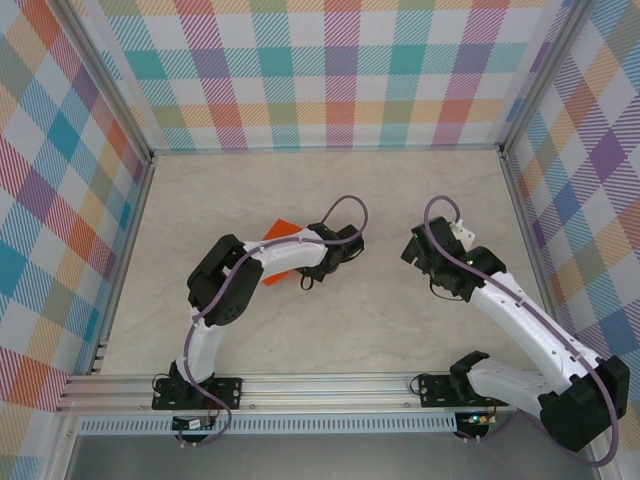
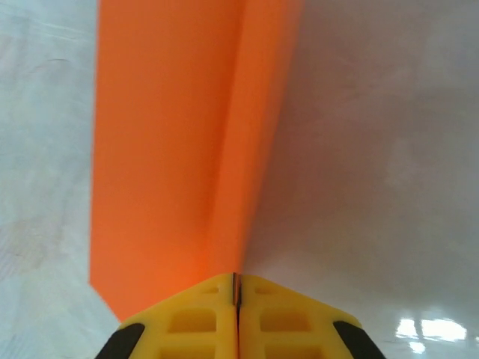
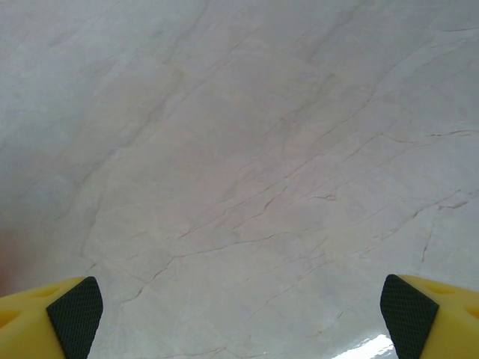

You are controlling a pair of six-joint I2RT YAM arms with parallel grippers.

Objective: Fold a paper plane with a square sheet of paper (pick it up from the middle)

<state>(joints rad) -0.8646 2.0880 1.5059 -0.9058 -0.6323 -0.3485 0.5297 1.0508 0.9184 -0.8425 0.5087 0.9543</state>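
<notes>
The square sheet of paper (image 2: pixel 165 149) is bright orange and creased lengthwise, one half flat on the marble table and the other rising along the fold. My left gripper (image 2: pixel 237 288) is shut, its yellow fingers (image 2: pixel 187 321) pressed together on the near end of that crease. From above, orange corners of the sheet (image 1: pixel 281 229) stick out from under the left arm, with the left gripper (image 1: pixel 308 278) over it. My right gripper (image 1: pixel 422 246) hovers to the right, apart from the paper. In its wrist view the right gripper (image 3: pixel 241 307) is open wide above bare table.
The pale marble table (image 1: pixel 400 200) is boxed in by plaid walls at the back (image 1: pixel 330 70) and on both sides. An aluminium rail (image 1: pixel 320 385) with both arm bases runs along the near edge. Free room lies between the arms and toward the back.
</notes>
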